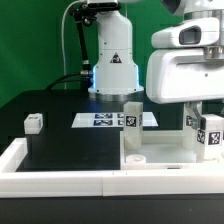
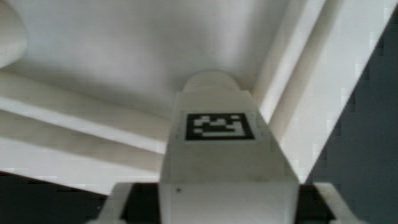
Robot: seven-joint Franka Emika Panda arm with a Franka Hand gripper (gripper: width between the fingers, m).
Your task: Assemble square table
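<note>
The claw (image 1: 205,120) hung at 3 o'clock in the exterior view, above the slab (image 1: 165,148). Much of the hand was cut off by the picture's edge. Right under it was the near leg (image 1: 210,136) (image 2: 219,140), with its tag facing the camera. The claw was pinching that leg. In the wrist view the near leg filled the middle, between the fingertips. The pale surfaces behind it blurred together, so slab and wall could not be told apart there.

In the exterior view the slab lay at 4 o'clock inside the wall (image 1: 60,172), its far side hidden by the hand. The standing leg (image 1: 132,125) was upright at the slab's 9 o'clock side; whether it was on the slab or just beside it was unclear. It covered one end of the marker board (image 1: 100,119). The lone leg (image 1: 33,123) sat at 9 o'clock on the table (image 1: 60,140), well apart from the rest.
</note>
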